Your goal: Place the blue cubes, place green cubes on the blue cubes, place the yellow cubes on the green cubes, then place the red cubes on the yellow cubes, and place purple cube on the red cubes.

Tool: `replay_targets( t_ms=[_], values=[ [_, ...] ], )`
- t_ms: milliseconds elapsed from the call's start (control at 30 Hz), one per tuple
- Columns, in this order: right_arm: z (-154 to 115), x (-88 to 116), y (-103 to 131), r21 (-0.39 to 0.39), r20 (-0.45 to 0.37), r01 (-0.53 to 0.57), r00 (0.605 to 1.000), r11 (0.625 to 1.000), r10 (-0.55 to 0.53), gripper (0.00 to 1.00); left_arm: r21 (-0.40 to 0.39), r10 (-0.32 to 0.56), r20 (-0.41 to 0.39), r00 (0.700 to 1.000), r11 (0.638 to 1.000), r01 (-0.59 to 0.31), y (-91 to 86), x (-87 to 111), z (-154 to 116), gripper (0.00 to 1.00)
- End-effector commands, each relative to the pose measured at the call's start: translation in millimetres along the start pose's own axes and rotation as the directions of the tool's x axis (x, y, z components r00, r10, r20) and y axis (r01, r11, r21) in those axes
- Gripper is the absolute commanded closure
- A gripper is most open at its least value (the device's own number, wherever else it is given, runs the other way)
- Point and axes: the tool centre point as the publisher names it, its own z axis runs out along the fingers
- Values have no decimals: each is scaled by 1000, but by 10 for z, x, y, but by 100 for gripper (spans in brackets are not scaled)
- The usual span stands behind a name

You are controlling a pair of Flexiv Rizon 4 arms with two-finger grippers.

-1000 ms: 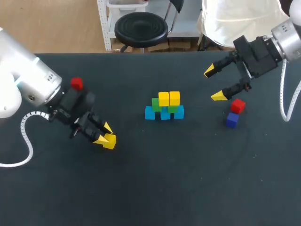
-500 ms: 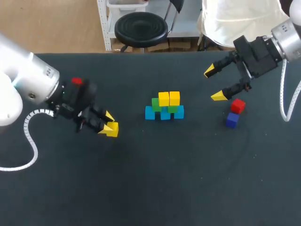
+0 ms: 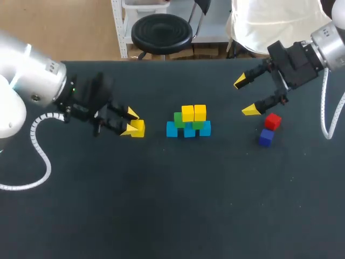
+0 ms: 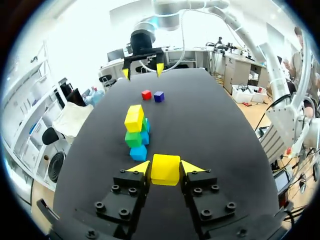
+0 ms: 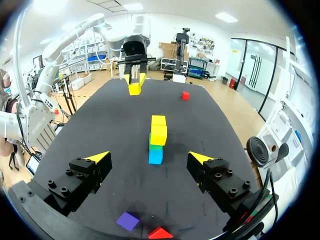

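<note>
Blue, green and two yellow cubes stood in the stack [image 3: 188, 123]; the red and purple layers remained to be placed. The left jaws held a third yellow cube [image 3: 137, 128] between them — near the stack, not touching. The right jaws stood wide and empty beside the red cube [image 3: 273, 121] and purple cube [image 3: 266, 137].

A black-topped table [image 3: 172, 216] fills most of the head view. Beyond its far edge lies a light wooden floor [image 3: 64, 32], where a round black stool [image 3: 161, 31] stands just beside the white legs of a shelf rack [image 3: 119, 27]. A white cloth cover [image 3: 269, 24] is draped over something further right. The right wrist view shows a white wall [image 5: 160, 30], bright ceiling panels [image 5: 226, 17] and dark-framed glass doors [image 5: 260, 65].
</note>
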Motion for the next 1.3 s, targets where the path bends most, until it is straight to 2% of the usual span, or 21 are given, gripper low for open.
replay_targets(
  t_ms=[33, 667, 733, 933, 1033, 1300],
  values=[
    [2, 3, -3, 0, 2, 1, 1000, 1000, -1, 0, 10, 0, -3, 1000, 1000, 0, 31, -2, -24, 100],
    [2, 3, -3, 0, 2, 1, 1000, 1000, -1, 0, 10, 0, -3, 1000, 1000, 0, 31, -2, -24, 100],
    [2, 3, -3, 0, 2, 1, 1000, 1000, -1, 0, 3, -82, -29, 996, 997, 83, 153, -55, 29, 100],
    [2, 3, -3, 0, 2, 1, 1000, 1000, -1, 0, -31, -138, -46, 989, 990, 137, 373, -132, 128, 100],
    [2, 3, -3, 0, 2, 1, 1000, 1000, -1, 0, -23, -177, -16, 984, 984, 176, 417, -184, 153, 100],
    [2, 3, -3, 0, 2, 1, 1000, 1000, -1, 0, -31, -183, -33, 983, 983, 182, 407, -324, 249, 100]
  ],
)
